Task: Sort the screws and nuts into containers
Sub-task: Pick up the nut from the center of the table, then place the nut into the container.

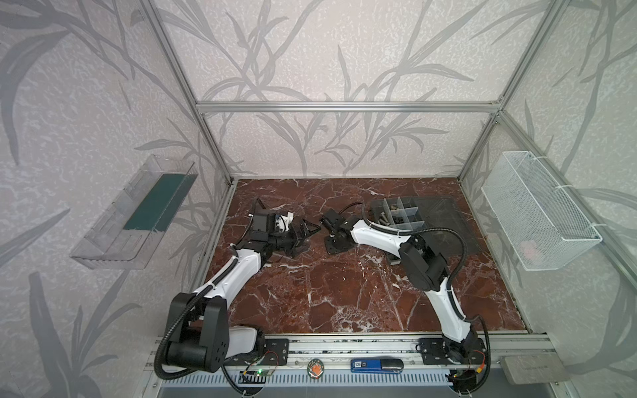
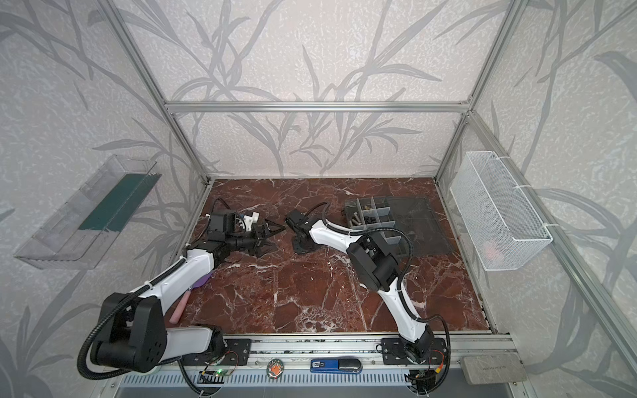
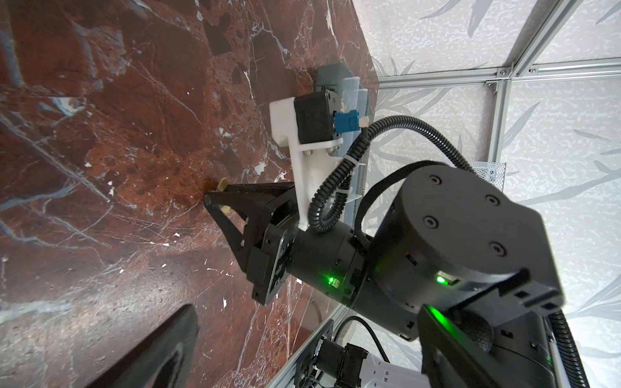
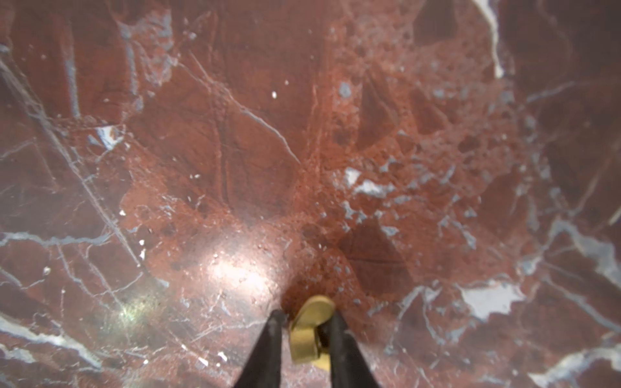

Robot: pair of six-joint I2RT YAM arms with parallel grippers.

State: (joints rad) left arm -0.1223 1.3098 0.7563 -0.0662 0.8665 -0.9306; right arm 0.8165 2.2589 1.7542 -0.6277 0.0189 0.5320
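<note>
Right gripper [image 4: 306, 317] is pointing straight down at about the middle of the table [image 1: 344, 293], and its two black fingers are pinched in on a brass wing nut [image 4: 314, 309]. The right wrist view shows one finger on each side of the nut, with one wing sticking out past the tips. From the left wrist view the tips sit right at the marble, with bits of brass showing either side of them. Can't tell if the nut is off the surface or resting on it.

Left gripper [image 1: 308, 239] is held up just to the left of the right one. It's aimed toward it with the jaws spread wide and nothing between them. The two grippers are near each other but apart.

The box [image 1: 378, 206] is over toward the far right corner, well apart from the nut. Its smoky lid [image 1: 444, 220] is flopped open flat toward the right edge. A few compartments have stuff in them. There are silver bolts [image 1: 384, 217] in one on the left side and some dark bits [image 1: 400, 219] in the next one over. They're too small to tell more.
</note>
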